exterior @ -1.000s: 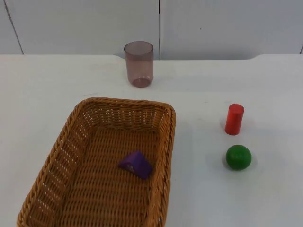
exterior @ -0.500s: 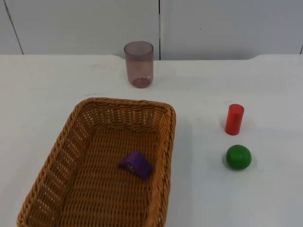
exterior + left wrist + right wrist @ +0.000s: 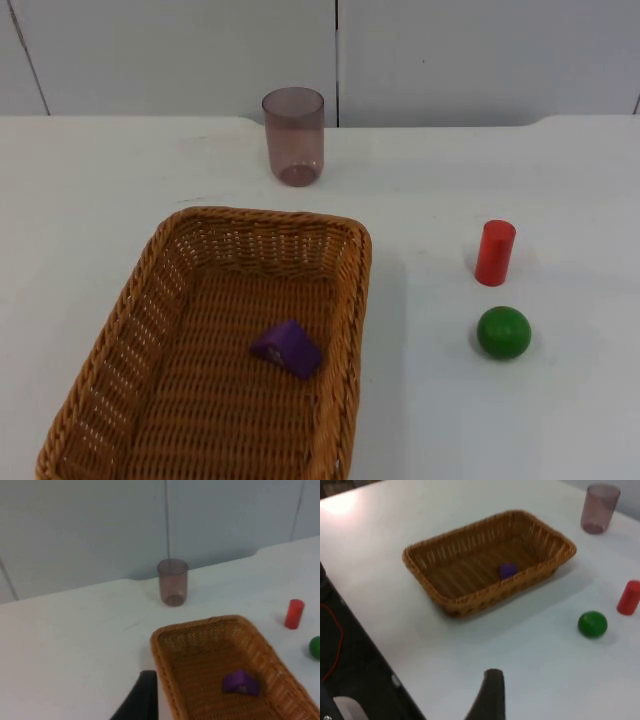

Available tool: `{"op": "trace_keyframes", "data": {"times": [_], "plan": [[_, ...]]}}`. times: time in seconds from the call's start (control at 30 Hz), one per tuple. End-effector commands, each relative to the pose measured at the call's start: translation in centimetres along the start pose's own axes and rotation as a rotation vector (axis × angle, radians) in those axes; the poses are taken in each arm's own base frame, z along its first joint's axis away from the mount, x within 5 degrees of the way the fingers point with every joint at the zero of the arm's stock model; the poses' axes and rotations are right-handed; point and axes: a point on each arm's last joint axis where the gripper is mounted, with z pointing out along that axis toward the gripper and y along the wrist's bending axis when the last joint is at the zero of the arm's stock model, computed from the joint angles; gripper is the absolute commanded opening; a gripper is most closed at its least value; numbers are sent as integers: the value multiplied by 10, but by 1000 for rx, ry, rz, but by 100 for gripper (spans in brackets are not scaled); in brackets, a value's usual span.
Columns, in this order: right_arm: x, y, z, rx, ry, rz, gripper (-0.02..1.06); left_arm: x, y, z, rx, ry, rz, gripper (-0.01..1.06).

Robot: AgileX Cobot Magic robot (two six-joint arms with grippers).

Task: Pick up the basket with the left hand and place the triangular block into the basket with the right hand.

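Purple triangular block (image 3: 287, 348) (inside basket (image 3: 120, 350)) lies beyond left end effector (image 3: 142, 700).

Even, bright overhead light, soft short shadows under basket (image 3: 215, 350) and green ball (image 3: 503, 332). Glare patch on the table (image 3: 340, 502) in right wrist view. Both wrist views slightly soft; top view crisp.

A black fingertip of the left gripper (image 3: 142, 700) is well away from the woven brown wicker basket (image 3: 170, 655). A purple triangular block (image 3: 240, 682) lies inside the basket. Beyond the basket, a translucent mauve plastic cup (image 3: 173, 582) stands upright by the grey partition wall (image 3: 100, 525). A red cylinder (image 3: 294, 613) and green ball (image 3: 315, 647) sit past the basket's right side on the white table (image 3: 65, 640).
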Motion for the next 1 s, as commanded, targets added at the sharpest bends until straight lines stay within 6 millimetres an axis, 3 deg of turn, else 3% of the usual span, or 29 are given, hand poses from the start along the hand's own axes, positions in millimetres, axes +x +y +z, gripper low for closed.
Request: {"op": "trace_keyframes", "data": {"times": [0.0,0.4,0.97], "plan": [[5,0,4,-3,29,2,72,8,4,-3,-57,10,-25,97],[6,-5,10,49,8,37,72,37,13,12,-119,194,-64,97],[6,-4,10,44,8,31,75,37,16,12,-164,195,-103,97]]}}
